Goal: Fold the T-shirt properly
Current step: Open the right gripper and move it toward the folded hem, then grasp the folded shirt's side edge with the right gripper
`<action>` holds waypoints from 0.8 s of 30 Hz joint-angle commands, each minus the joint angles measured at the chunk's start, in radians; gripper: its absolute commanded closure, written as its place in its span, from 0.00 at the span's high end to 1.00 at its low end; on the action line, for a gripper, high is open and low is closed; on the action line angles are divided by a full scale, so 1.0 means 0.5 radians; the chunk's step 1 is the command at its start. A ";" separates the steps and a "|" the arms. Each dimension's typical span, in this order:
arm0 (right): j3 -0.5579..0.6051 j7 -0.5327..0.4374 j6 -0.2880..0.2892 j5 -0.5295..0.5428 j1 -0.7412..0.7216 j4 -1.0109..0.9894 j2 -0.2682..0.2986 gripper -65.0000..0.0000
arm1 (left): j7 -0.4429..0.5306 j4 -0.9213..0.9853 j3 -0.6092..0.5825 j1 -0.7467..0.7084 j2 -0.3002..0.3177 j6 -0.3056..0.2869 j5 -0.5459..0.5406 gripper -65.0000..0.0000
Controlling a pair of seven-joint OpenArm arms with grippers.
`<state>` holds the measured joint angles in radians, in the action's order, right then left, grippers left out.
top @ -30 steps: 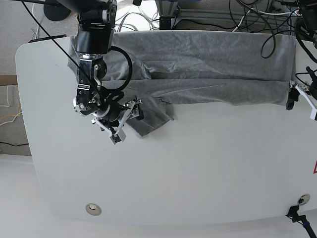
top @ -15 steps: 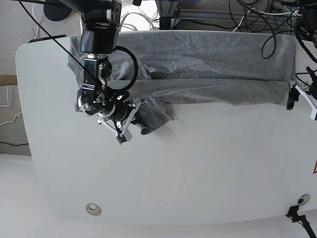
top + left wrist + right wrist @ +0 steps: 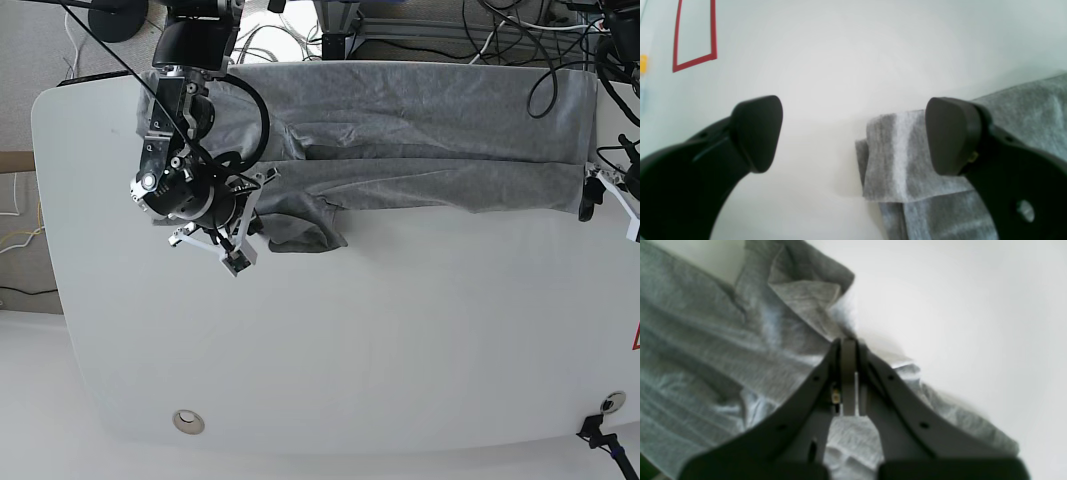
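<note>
The heather-grey T-shirt [image 3: 420, 130] lies spread along the far edge of the white table [image 3: 380, 350], plain side up, folded lengthwise. My right gripper [image 3: 257, 214] is at its left end, shut on the bunched sleeve [image 3: 300, 232]. In the right wrist view the jaws of the right gripper [image 3: 848, 346] meet on the edge of the T-shirt [image 3: 740, 350]. My left gripper [image 3: 593, 196] hovers at the shirt's right end. In the left wrist view the left gripper [image 3: 855, 133] stands wide open, and a corner of the T-shirt [image 3: 893, 160] lies under its right finger [image 3: 952, 133].
A red tape outline [image 3: 693, 33] marks the table beyond the left gripper. A round grommet [image 3: 187, 422] sits near the table's front left edge. Cables [image 3: 500, 30] and stands crowd the floor behind the table's far edge.
My right gripper has shut on the sleeve and risen a little, drawing the sleeve up. The left gripper has not moved.
</note>
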<state>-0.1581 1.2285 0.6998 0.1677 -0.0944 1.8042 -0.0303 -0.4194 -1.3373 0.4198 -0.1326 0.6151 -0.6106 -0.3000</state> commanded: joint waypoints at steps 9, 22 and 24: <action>-0.011 0.335 -0.003 0.802 0.322 0.370 0.213 0.00 | 0.043 -0.027 0.015 0.037 -0.020 0.007 -0.027 1.00; -0.008 0.335 -0.003 1.428 0.687 0.370 0.704 0.00 | 0.043 -0.024 0.015 0.040 -0.035 0.007 -0.024 1.00; -0.004 0.335 -0.003 1.422 0.697 0.370 0.710 0.00 | 0.043 -0.024 0.015 0.040 -0.035 0.007 -0.024 1.00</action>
<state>-0.1589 1.4143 0.6964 0.8608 0.2562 1.9694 0.3153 -0.4198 -1.3361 0.4179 -0.1246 0.5713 -0.6098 -0.3004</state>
